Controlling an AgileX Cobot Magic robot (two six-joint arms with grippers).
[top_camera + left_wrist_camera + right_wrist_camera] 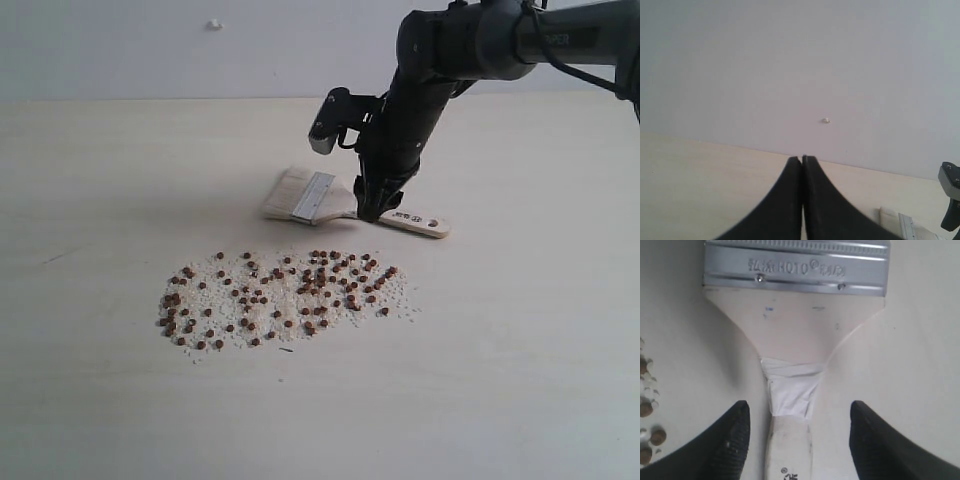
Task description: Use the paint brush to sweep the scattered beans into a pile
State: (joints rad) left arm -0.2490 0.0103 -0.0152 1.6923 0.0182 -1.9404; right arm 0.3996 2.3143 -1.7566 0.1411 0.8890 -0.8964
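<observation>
the paint brush (312,197) is lying flat on the pale table (520,390), bristles toward the left of the exterior view and handle to the right, with white tape wrapped round the neck of the handle. the beans (285,295) sit in a loose patch mixed with whitish crumbs, near the brush on the camera side but apart from it. right gripper (373,212) is down over the handle, jaws spread wide, one finger on each side and neither touching the wood. left gripper (802,159) has its jaws pressed together on nothing, facing the blank wall (790,60).
</observation>
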